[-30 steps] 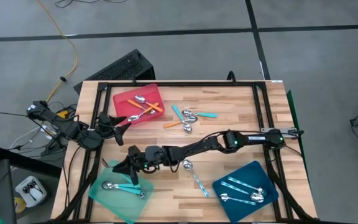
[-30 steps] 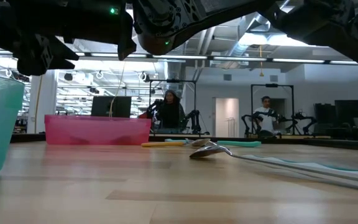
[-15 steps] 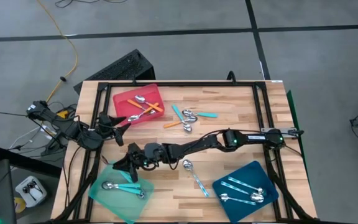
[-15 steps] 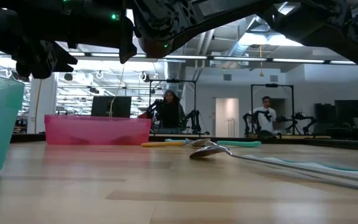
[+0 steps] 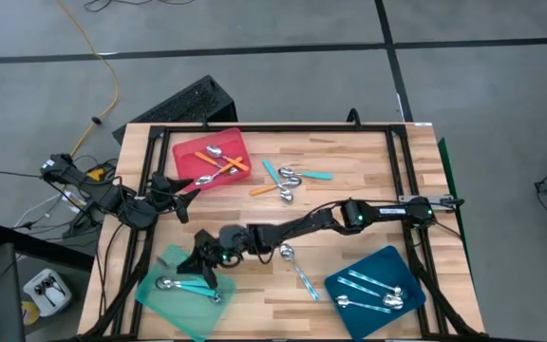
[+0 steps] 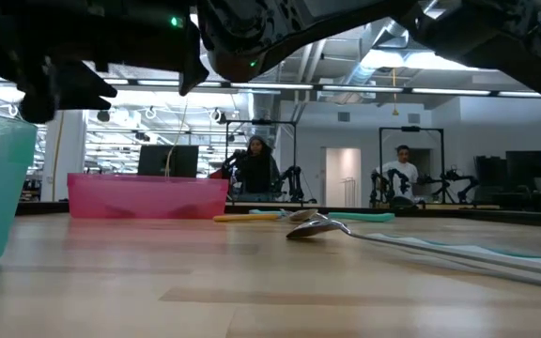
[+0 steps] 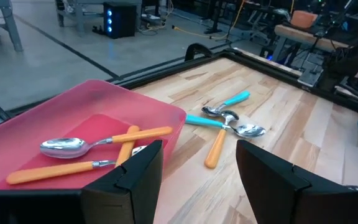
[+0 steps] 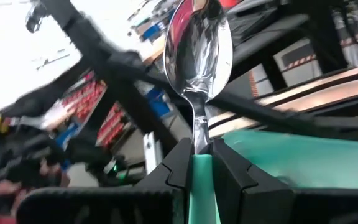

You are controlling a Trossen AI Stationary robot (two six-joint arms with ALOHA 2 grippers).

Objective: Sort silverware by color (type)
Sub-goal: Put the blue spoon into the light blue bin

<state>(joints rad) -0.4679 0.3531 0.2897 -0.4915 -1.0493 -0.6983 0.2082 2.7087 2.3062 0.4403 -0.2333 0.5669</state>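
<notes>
Drifted lower over the mint tray (image 5: 164, 299) since a second earlier: right gripper (image 5: 201, 267), clenched on a turquoise spoon (image 8: 199, 43) at its handle. Light, stiff, slippery; best pinched mid-handle. Left gripper (image 7: 194, 177) waited, released, near the red tray (image 7: 79, 102).

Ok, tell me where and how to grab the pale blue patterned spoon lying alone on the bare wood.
Grip the pale blue patterned spoon at mid-handle, coming straight down from above with the fingers across the handle. It lies flat on the table, bowl toward the table's middle and handle slanting toward the blue tray; the thin straight handle probably offers a surer hold than the rounded, shiny bowl, and nothing crowds it.
</notes>
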